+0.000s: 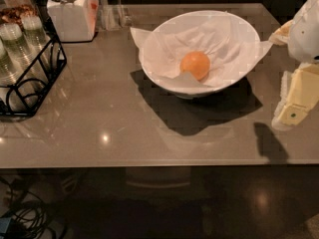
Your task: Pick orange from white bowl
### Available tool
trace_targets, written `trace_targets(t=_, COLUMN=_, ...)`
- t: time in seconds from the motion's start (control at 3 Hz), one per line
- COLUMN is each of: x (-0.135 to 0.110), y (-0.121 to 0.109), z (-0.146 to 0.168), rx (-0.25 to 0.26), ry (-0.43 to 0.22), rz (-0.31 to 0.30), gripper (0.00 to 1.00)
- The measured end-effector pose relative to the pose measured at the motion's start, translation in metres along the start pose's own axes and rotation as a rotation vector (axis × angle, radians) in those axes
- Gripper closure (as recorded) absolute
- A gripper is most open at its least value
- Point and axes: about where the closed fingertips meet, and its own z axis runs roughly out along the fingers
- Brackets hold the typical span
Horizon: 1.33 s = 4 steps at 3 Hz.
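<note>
The orange (195, 64) lies inside the white bowl (164, 31), a little below its middle, on crinkled white paper. The bowl stands at the back middle of the grey-brown table (99, 128). My gripper (295, 103) hangs at the right edge of the view, to the right of the bowl and above the table, apart from the bowl and the orange. It holds nothing that I can see.
A white lidded jar (72, 11) stands at the back left. A black wire rack (27, 76) with glass jars sits at the far left. The table's front edge runs across the lower view; cables lie on the dark floor below left.
</note>
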Motion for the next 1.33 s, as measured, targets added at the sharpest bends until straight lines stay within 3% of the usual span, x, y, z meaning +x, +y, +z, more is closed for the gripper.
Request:
trace_targets(t=0.67, x=-0.005, y=-0.010, z=-0.003, rx=0.016, ry=-0.022, rz=-0.004, gripper=0.00)
trace_targets(t=1.0, x=-0.021, y=-0.035, z=-0.006, rx=0.049, ry=-0.080, rz=-0.036, gripper=0.00)
trace_targets(t=1.33, x=-0.047, y=-0.067, z=0.000, rx=0.037, ry=-0.170, rz=-0.071, gripper=0.00)
